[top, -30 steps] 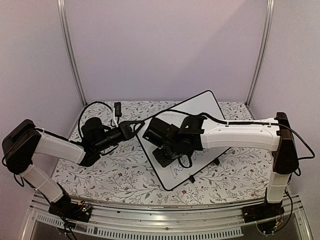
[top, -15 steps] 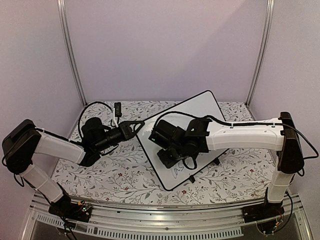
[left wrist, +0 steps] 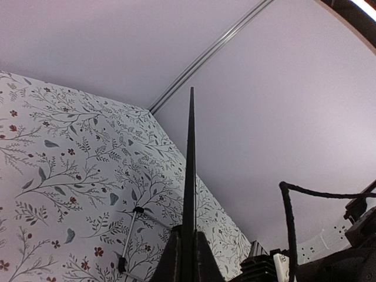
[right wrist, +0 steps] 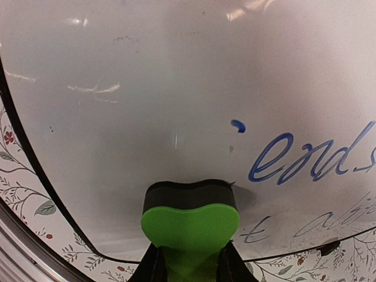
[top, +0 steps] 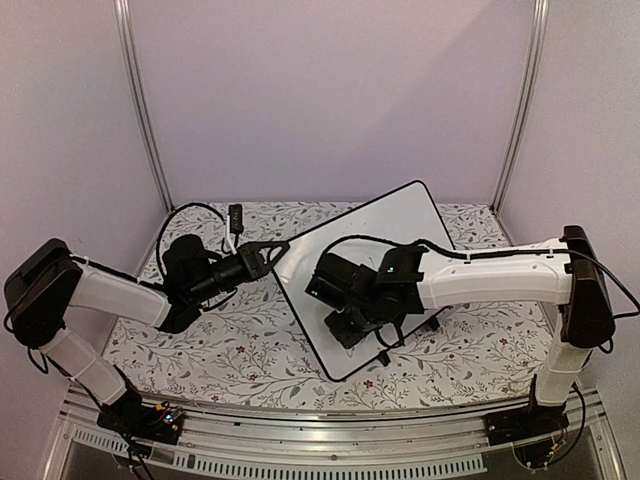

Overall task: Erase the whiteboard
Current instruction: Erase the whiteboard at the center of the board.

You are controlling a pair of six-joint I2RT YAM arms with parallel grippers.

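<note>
The whiteboard (top: pixel 392 222) lies tilted on the table, its far right corner toward the back. Blue handwriting (right wrist: pixel 308 158) and fainter grey strokes (right wrist: pixel 254 234) remain on it (right wrist: pixel 176 82) near its rim. My right gripper (right wrist: pixel 189 261) is shut on a green eraser (right wrist: pixel 189 226) whose dark felt presses on the board. From above, this gripper (top: pixel 352 322) sits over the board's near half and hides the writing. My left gripper (top: pixel 274 250) is shut on the board's left rim, which the left wrist view shows edge-on as a thin black blade (left wrist: pixel 190 158) between the fingers (left wrist: pixel 173 258).
A floral cloth (top: pixel 230 350) covers the table. A small black camera (top: pixel 235 214) with a cable is mounted on my left gripper. Metal posts (top: pixel 140 110) stand at both back corners. A thin metal rod with black ends (left wrist: pixel 128 238) lies on the cloth by the board.
My right arm has slid the eraser to the right and toward the near edge of the board. The left arm and the board have stayed put.
</note>
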